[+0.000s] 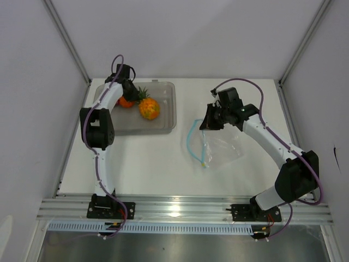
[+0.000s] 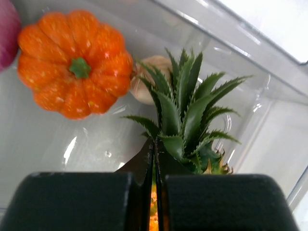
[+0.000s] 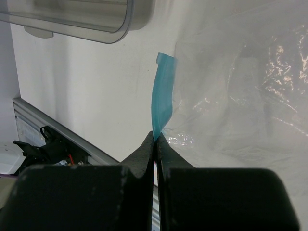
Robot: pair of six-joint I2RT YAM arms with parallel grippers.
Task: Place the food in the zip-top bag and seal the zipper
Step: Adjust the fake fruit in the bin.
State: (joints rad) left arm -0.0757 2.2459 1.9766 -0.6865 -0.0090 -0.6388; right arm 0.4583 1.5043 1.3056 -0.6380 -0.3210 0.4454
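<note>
The pineapple (image 1: pixel 149 108) lies in the grey tray (image 1: pixel 163 126) with the small pumpkin (image 1: pixel 126 102) beside it. In the left wrist view the pumpkin (image 2: pixel 74 62), the purple-red onion (image 2: pixel 6 33) and the beige bulb (image 2: pixel 144 84) lie behind the pineapple's green leaves (image 2: pixel 187 110). My left gripper (image 1: pixel 132 90) (image 2: pixel 155 144) is shut on a leaf at the crown. The clear zip-top bag (image 1: pixel 223 144) (image 3: pixel 240 96) lies on the table at the right. My right gripper (image 1: pixel 206 124) (image 3: pixel 156 137) is shut on its light blue zipper strip (image 3: pixel 162 101) (image 1: pixel 191 143) and holds the mouth edge up.
The tray's clear far wall (image 2: pixel 231 33) stands close behind the pineapple. The tray's corner (image 3: pixel 86 19) shows at the top of the right wrist view. White side walls enclose the table, and the metal rail (image 1: pixel 180 210) runs along its near edge.
</note>
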